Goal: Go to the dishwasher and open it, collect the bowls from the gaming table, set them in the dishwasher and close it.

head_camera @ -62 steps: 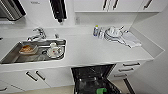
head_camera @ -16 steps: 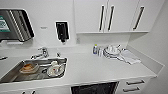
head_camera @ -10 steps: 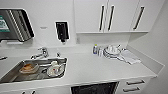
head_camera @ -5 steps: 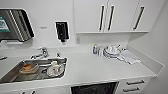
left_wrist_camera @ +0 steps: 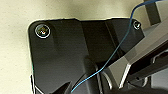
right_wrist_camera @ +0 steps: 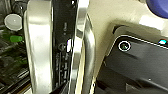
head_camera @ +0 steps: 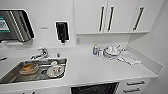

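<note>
From the head view I look down on a smooth white countertop (head_camera: 95, 70) running along a white wall. The dishwasher (head_camera: 94, 88) sits under the countertop edge at the bottom centre: I see a dark rectangular opening there, its interior grainy, too blurred to make out the racks. In the right wrist view its door edge (right_wrist_camera: 62, 47) shows close up: a black control strip with small markings between brushed, rounded steel bands, and beside it a dark rack area with a pale round cap (right_wrist_camera: 13, 21) and a green piece (right_wrist_camera: 15, 38).

Left of the dishwasher a rectangular stainless sink (head_camera: 15, 75) is set into the countertop, holding a round white plate (head_camera: 55, 71) and an orange-brown item in a bowl (head_camera: 28, 68); a chrome tap (head_camera: 41, 53) stands behind it. A black wall dispenser (head_camera: 62, 31) hangs above. At the countertop's right end: small bottles (head_camera: 97, 50), stacked white dishes (head_camera: 112, 51), a folded cloth (head_camera: 130, 59). White drawers with bar handles (head_camera: 135, 86) flank the dishwasher.

I cannot tell how far either hand is open, or whether it holds anything.
</note>
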Robot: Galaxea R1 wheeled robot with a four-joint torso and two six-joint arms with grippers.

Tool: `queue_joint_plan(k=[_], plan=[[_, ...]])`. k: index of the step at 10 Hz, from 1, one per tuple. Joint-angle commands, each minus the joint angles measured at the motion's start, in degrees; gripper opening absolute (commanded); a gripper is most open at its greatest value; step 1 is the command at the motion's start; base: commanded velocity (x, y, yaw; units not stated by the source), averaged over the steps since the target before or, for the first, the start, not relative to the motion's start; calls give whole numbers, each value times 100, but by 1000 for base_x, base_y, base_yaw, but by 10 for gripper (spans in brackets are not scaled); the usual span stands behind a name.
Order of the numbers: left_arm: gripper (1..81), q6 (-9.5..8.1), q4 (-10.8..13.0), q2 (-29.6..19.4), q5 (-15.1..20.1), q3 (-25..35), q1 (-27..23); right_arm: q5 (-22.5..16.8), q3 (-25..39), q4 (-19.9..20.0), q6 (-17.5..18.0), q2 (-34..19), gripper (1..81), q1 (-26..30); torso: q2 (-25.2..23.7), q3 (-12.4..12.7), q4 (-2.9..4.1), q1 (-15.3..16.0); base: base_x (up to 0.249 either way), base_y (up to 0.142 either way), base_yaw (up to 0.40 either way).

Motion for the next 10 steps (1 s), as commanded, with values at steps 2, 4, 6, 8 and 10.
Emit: queue_joint_plan(k=[2, 4, 6, 8, 10], plan=[[811, 5, 31, -73, 259, 26, -134, -431, -687, -250, -26, 404, 811, 136, -752, 2, 0, 480, 0, 0, 0], [811, 5, 40, -91, 259, 35, -134, -484, -940, -250, -26, 500, 811, 48, -1174, 5, 0, 743, 0, 0, 0], [811, 5, 5, -91, 268, 35, -134, -492, -1258, -250, -26, 720, 811, -48, -999, 5, 0, 614, 0, 0, 0], [811, 5, 14, -109, 268, 35, -134, -406, -1311, -154, 0, 983, 811, 30, -1120, 9, 0, 682, 0, 0, 0], [811, 5, 5, -126, 277, 35, -134, -387, -1241, -144, 70, 1291, 811, 390, -1120, 9, 0, 690, 0, 0, 0]])
